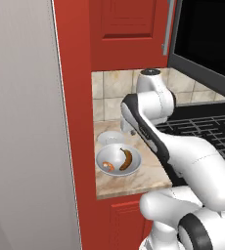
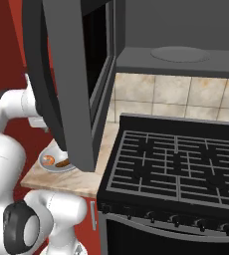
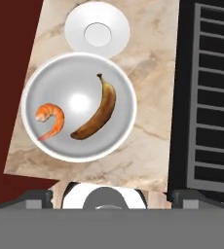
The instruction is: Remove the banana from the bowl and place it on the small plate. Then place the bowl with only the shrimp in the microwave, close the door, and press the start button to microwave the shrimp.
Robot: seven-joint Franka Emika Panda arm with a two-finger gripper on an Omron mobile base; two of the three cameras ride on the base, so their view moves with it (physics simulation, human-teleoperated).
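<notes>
Left base view: a narrow beige marble tabletop [image 1: 134, 183] sits between a red cabinet wall and the black gas stove [image 1: 202, 129]. The wide shiny silver metal bowl [image 1: 118, 160] stands near the tabletop's front edge. In it lie the small curved brownish-yellow banana [image 1: 126, 158] and, toward the bowl's left side, the tiny curled orange-pink shrimp [image 1: 108, 167]. The small flat white round plate [image 1: 110, 138] sits just behind the bowl, toward the back edge. The white arm bends over the tabletop above both.

Right base view: the wide dark grey microwave door [image 2: 69, 84] hangs open, covering much of the bowl [image 2: 49, 165]; the shrimp [image 2: 48, 160] and one end of the banana [image 2: 62, 163] show beside it. The dark grey-black microwave [image 2: 176, 30] sits over the stove [image 2: 176, 164].

Hand view: looking straight down, the bowl [image 3: 80, 73] holds the shrimp [image 3: 51, 118] and the banana [image 3: 97, 114], apart from each other. The plate [image 3: 97, 28] lies just beyond the bowl's rim. The claw [image 3: 111, 197] hovers above, jaws spread wide, holding nothing.
</notes>
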